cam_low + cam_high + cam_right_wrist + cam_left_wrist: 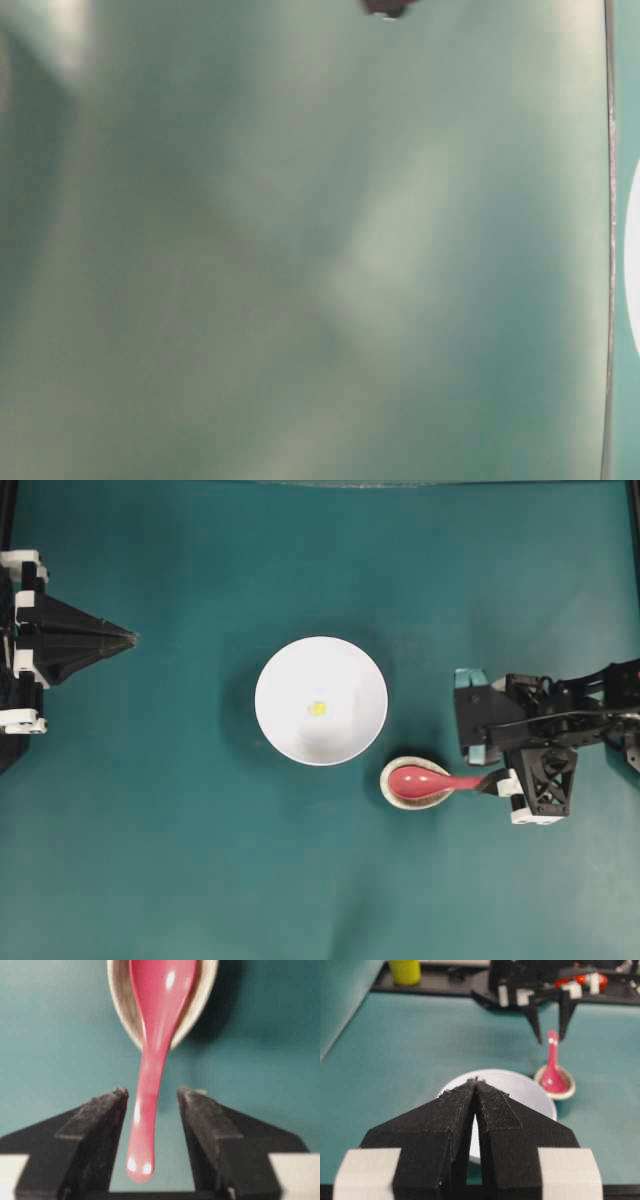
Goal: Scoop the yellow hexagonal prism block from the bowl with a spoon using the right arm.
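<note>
I'm on the pickup step: right gripper (150, 1097) sits spread wide around the spoon (150, 1060) handle, not pinching yet, so next I squeeze and lift.

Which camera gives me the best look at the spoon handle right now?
The right wrist view: the spoon handle fills the frame, running between the right gripper's open fingers, head resting in the small dish. Overhead shows the whole spoon, but small. The left wrist view shows it far off. Table-level shows none of it.
</note>
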